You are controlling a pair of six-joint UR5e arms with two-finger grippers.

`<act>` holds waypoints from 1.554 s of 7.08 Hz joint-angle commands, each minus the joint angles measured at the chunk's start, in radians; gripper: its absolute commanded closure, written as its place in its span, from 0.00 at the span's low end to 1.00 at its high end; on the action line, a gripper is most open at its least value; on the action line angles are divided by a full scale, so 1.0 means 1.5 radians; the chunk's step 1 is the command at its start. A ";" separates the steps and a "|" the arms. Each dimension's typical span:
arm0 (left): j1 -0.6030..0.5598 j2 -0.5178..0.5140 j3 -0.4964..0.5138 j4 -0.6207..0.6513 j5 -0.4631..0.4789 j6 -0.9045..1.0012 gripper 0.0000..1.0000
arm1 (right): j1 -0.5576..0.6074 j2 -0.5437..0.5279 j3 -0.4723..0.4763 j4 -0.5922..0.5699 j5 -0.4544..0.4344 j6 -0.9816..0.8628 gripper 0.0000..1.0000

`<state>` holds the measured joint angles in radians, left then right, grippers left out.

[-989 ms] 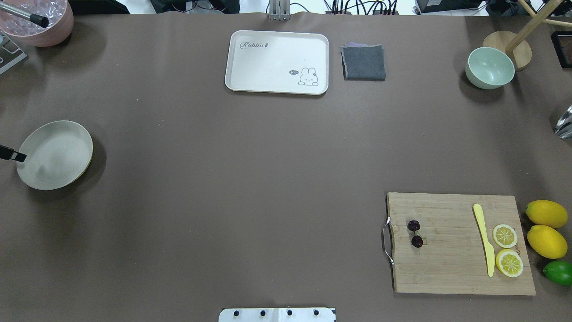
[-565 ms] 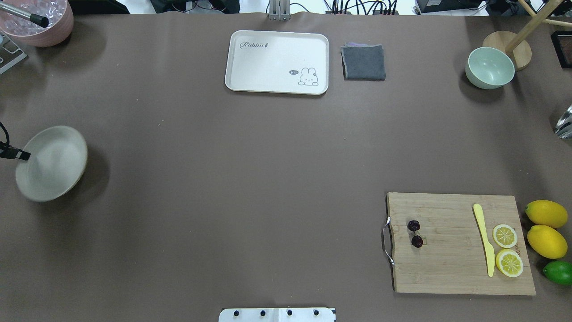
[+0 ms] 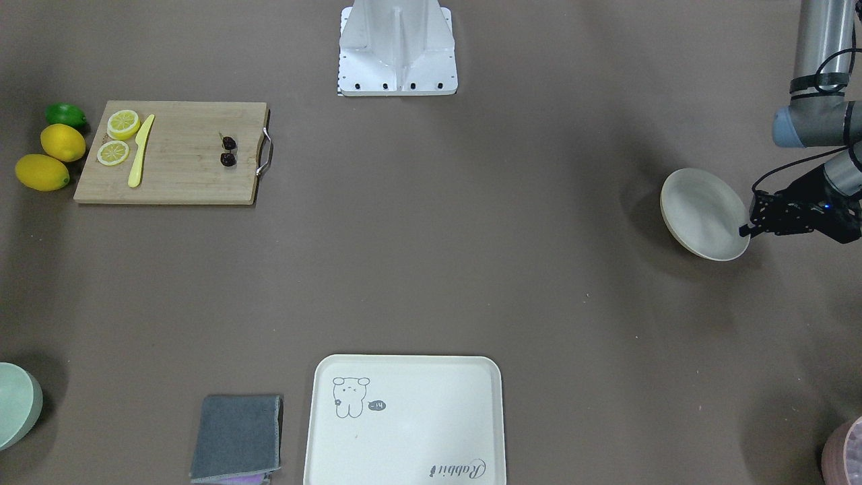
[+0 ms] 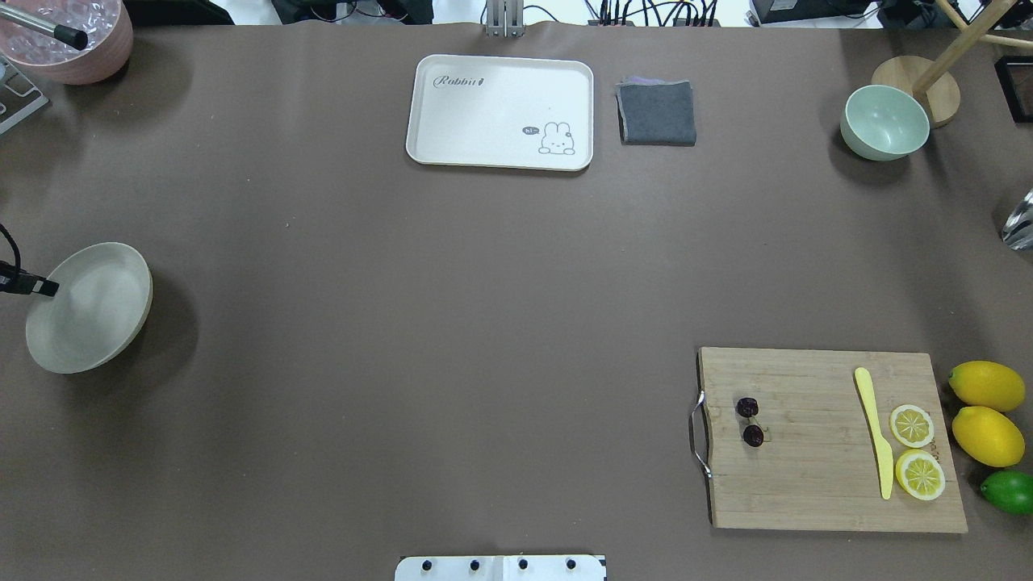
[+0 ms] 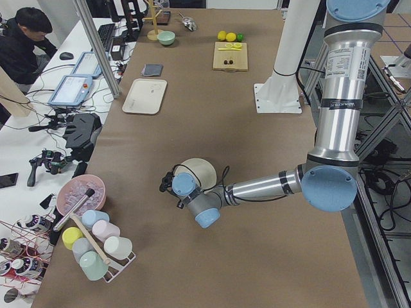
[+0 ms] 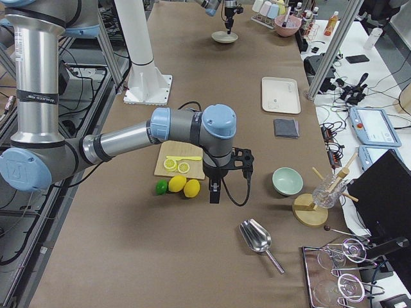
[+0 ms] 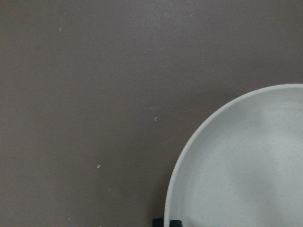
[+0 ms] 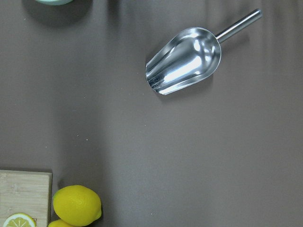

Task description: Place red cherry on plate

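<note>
**Plate pinched by the rim, cherries on the board**

From here, the left gripper (image 3: pixel 744 231) is clamped on the rim of the plate (image 4: pixel 93 315). The plate is a smooth, round, shallow cream dish with a raised edge, tilted above the matte brown table (image 4: pixel 403 323) at the robot's left. Well apart from it, the red cherry (image 4: pixel 753 436) lies on the grained wooden cutting board (image 4: pixel 807 484), near its metal handle. It is two tiny, glossy, near-black balls joined by thin stems. The right gripper (image 6: pixel 215 194) hangs just beside the lemons (image 4: pixel 989 436); its jaws are wide apart.
</note>
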<state>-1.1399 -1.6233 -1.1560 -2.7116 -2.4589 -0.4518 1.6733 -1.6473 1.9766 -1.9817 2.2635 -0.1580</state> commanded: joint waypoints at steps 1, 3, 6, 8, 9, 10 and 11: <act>-0.001 -0.002 -0.012 0.009 -0.060 -0.015 1.00 | 0.002 0.000 0.001 0.000 -0.001 0.000 0.00; -0.010 -0.012 -0.039 0.037 -0.134 -0.078 1.00 | 0.003 0.000 0.001 0.000 -0.001 0.000 0.00; -0.047 -0.052 -0.153 0.113 -0.222 -0.235 1.00 | 0.005 -0.004 0.002 0.000 -0.003 0.000 0.00; -0.027 -0.126 -0.179 0.131 -0.215 -0.341 1.00 | 0.013 -0.005 0.001 -0.002 -0.005 -0.001 0.00; 0.018 -0.165 -0.189 0.131 -0.173 -0.406 1.00 | 0.020 -0.006 -0.001 -0.004 -0.006 0.000 0.00; 0.078 -0.198 -0.194 0.135 -0.122 -0.444 1.00 | 0.023 -0.010 -0.003 -0.004 -0.006 -0.001 0.00; 0.129 -0.245 -0.196 0.170 -0.063 -0.474 1.00 | 0.035 -0.012 -0.004 -0.005 -0.007 0.000 0.00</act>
<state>-1.0413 -1.9114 -1.4426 -2.4997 -2.6527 -1.0949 1.7086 -1.6614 1.9736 -1.9879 2.2548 -0.1589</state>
